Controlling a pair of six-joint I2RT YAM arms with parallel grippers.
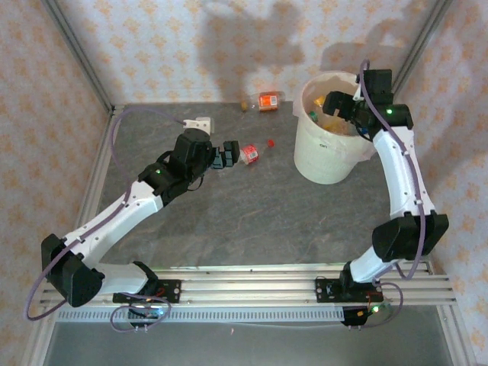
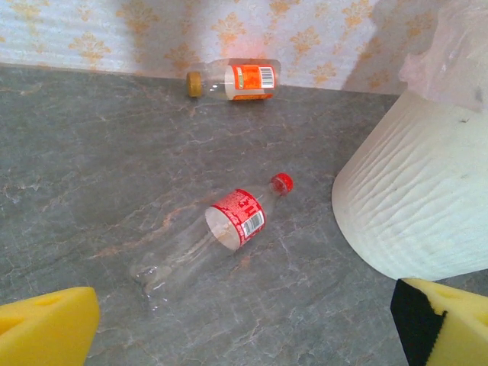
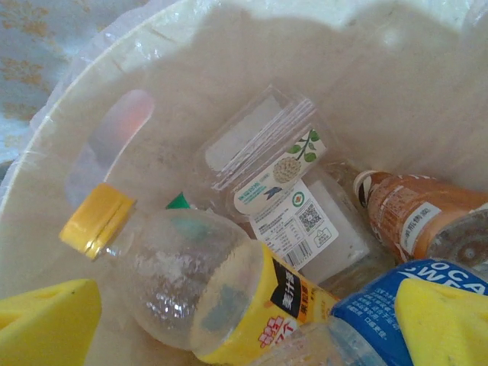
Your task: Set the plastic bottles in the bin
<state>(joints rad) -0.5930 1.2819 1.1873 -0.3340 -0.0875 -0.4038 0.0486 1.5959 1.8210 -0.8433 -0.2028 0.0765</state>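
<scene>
Grey, stone-patterned table (image 1: 229, 221) carries two loose bottles. The left end effector (image 1: 227, 157) has its yellow pads (image 2: 46, 328) spread wide apart, gripping nothing. The red-labelled bottle (image 2: 236, 221) lies on its side just ahead of it (red cap pointing away). The orange-labelled bottle (image 2: 236, 80) lies farther ahead by the wall. The bin (image 2: 412, 206) stands ahead to its right. The right end effector (image 1: 337, 107) hangs over the bin's mouth, fingers apart and empty. Below it lie a yellow-capped bottle (image 3: 191, 290), a blue-labelled bottle (image 3: 381, 305) and a brown-labelled bottle (image 3: 412, 213).
</scene>
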